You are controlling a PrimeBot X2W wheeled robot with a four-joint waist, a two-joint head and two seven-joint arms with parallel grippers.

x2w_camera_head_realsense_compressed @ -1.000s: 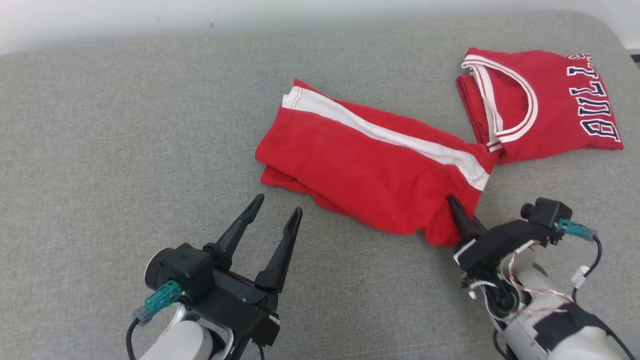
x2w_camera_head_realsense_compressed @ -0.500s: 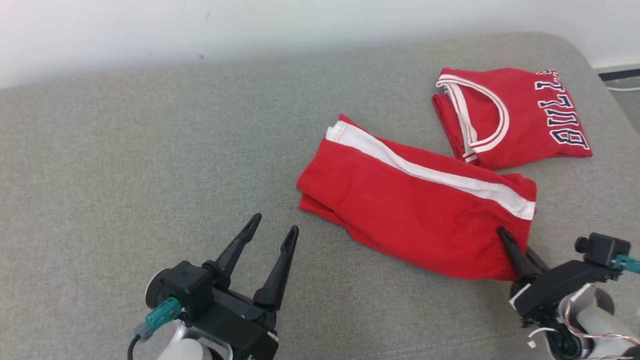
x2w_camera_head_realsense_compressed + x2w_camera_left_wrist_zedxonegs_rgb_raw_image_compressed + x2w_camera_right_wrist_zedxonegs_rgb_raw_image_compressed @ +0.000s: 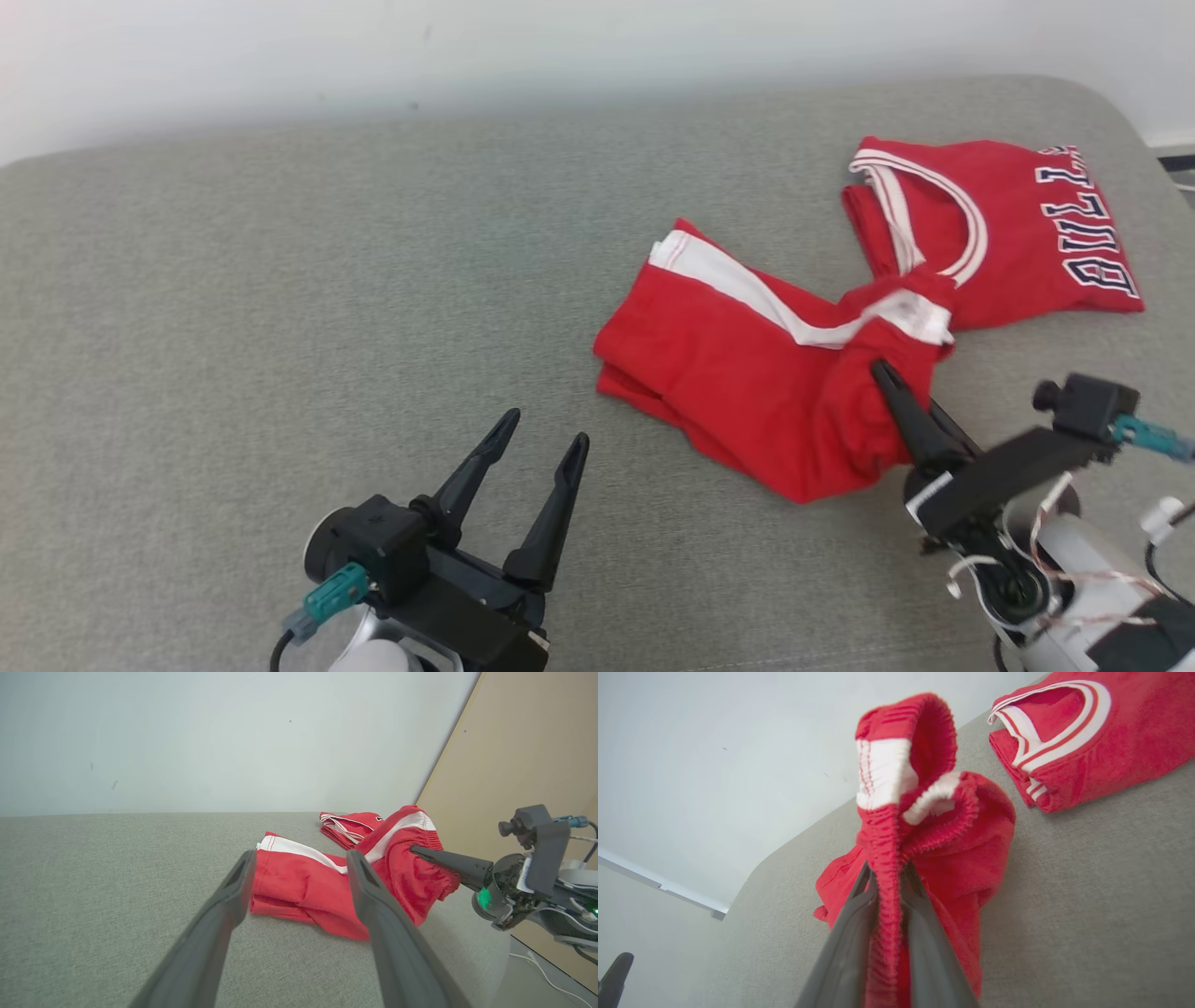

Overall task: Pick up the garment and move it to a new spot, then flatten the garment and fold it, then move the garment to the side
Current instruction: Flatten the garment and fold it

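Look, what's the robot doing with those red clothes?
The robot's right pincer is shut on the waistband end of the red shorts, holding that end up off the grey cushion while the other end lies flat. Its left pincer hovers open nearby, touching nothing. A folded red jersey lies just beyond the shorts.

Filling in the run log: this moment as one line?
step: pick up garment | right gripper: shut on red shorts waistband, that end raised | left gripper: open, apart from shorts | jersey: folded, behind shorts
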